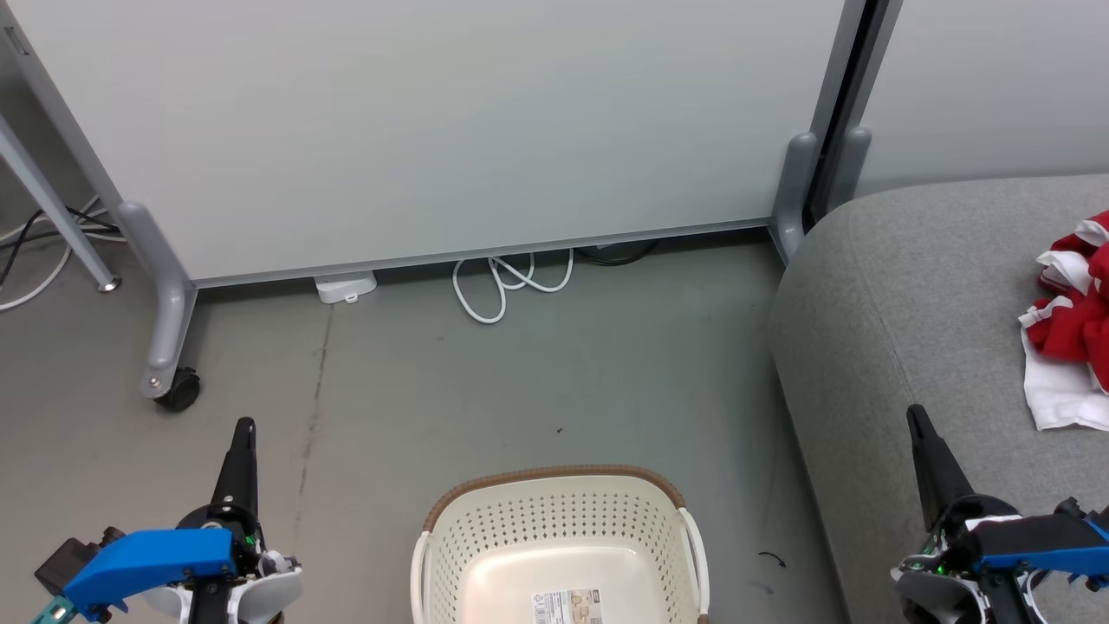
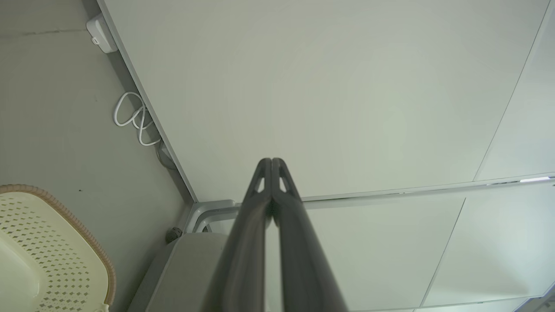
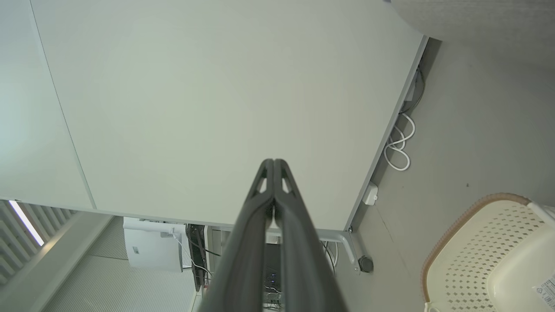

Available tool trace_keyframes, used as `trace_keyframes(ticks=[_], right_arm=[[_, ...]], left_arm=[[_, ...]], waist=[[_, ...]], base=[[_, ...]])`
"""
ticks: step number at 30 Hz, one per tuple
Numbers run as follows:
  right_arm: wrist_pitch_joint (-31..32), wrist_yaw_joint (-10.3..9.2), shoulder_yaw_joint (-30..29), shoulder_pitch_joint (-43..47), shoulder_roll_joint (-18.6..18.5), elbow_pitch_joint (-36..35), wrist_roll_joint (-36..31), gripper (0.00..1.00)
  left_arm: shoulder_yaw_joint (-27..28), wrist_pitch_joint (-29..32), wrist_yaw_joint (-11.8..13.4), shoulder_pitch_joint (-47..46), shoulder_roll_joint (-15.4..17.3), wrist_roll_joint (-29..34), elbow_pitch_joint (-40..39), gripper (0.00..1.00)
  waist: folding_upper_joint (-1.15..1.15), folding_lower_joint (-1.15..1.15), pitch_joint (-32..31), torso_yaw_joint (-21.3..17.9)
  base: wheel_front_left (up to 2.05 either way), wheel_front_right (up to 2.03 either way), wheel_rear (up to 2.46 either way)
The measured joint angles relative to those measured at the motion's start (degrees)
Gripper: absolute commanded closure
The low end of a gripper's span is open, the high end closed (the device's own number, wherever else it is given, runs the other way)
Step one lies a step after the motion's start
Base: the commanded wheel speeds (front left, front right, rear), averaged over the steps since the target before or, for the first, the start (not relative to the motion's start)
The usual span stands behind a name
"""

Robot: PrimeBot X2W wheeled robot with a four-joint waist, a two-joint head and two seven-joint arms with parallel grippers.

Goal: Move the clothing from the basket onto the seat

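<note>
Holding both grippers closed on nothing, either side of the basket [image 1: 554,476], with the clothing [image 1: 1073,322] on the seat [image 1: 910,286].

The left gripper [image 1: 245,426] has its two fingers pressed together tip to tip and points up the head view over bare floor [image 1: 390,390]. The basket stands to its right and a little nearer the robot. The right gripper [image 1: 914,416] is likewise pinched closed, and the basket is on its left. In the head view this gripper shows against the front part of the seat. The red and white clothing lies crumpled on the seat, ahead of the right gripper's tips and to their right, well apart from them. Between the grippers the basket's pale bottom shows its label [image 1: 567,607].
</note>
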Motion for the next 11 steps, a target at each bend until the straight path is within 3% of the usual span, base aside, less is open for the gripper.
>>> trace_keyframes(ticks=[11], right_arm=[[0.51,0.0,-0.22,-0.55,-0.02,-0.24,4.48,1.0]], left_arm=[[0.57,1.09,0.0,-0.47,-0.01,-3.97,-0.73,1.0]], waist=[[0.0,0.0,-0.24,-0.08]], base=[[0.0,0.0,0.0]])
